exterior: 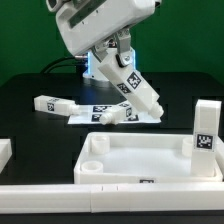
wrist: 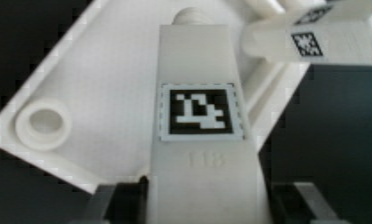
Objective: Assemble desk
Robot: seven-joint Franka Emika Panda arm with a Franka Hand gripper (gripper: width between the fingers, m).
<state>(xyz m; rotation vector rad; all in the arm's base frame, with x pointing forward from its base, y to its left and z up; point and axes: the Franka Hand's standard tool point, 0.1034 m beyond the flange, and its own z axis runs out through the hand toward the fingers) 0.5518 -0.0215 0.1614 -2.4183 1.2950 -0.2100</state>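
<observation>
Black table [exterior: 25, 128] beneath us; our gripper [exterior: 122, 62], jaws clamped on a leg [wrist: 201, 110], holds it tilted near the tabletop [exterior: 135, 141]; next we must stand it upright over a corner socket [wrist: 46, 122]

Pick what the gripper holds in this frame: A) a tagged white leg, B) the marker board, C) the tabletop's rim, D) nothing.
A: the gripper is closed on a tagged leg, which runs between its fingers in the wrist view and sits tilted above the table behind the tabletop in the exterior view.
</observation>
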